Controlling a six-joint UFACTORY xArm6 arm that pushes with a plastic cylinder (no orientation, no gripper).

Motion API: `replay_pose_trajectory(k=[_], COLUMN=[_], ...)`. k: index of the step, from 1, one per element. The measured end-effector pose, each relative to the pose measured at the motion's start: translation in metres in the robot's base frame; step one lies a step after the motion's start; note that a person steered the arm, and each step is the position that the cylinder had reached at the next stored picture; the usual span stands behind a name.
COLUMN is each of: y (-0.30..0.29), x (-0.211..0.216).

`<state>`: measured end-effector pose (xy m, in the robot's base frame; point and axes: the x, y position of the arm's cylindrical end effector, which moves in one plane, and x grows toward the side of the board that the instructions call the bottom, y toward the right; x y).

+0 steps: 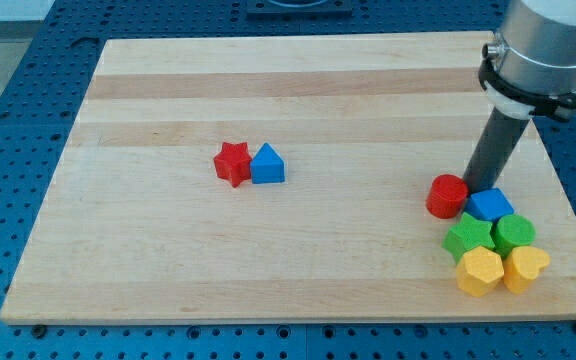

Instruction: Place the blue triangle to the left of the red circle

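Note:
The blue triangle (pixel 267 164) lies left of the board's middle, touching a red star (pixel 232 163) on its left. The red circle (pixel 447 196) lies far to the view's right, at the upper left of a cluster of blocks. My tip (pixel 478 187) is the lower end of the dark rod and stands just right of the red circle, behind a blue block (pixel 490 205). The tip is far to the right of the blue triangle.
The cluster at the lower right holds the blue block, a green star (pixel 469 237), a green block (pixel 514 233), a yellow hexagon (pixel 480 271) and a yellow heart (pixel 526 268). The wooden board (pixel 268 90) rests on a blue perforated table.

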<state>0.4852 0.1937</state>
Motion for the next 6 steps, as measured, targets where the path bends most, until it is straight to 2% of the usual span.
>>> replay_pose_trajectory(k=[2, 4, 5, 6], y=[-0.013, -0.025, -0.026, -0.039], x=[-0.03, -0.001, 0.003, -0.014])
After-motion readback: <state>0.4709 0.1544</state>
